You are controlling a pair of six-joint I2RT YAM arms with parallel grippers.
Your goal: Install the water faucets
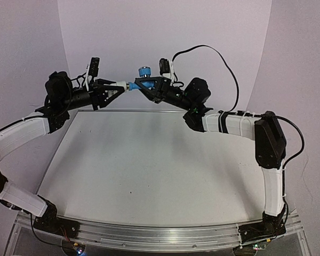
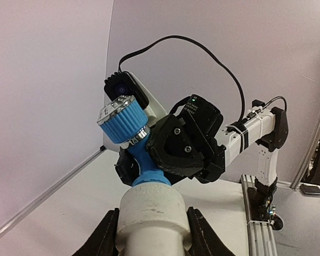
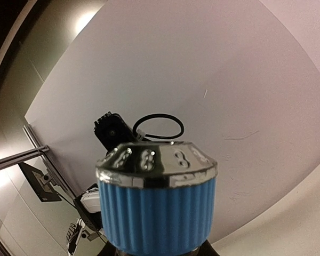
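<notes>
Above table (image 1: 149, 170), white fitting (image 2: 152, 213) tight in left jaws, blue tap (image 2: 122, 125) tight in right jaws.

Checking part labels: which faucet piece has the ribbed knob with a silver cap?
The blue tap body, clamped in the jaws of the right gripper; the white fitting held by the left gripper is smooth and plain.

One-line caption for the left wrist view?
Left claw holds white plastic fitting against light-blue plastic tap gripped by right claw.
</notes>
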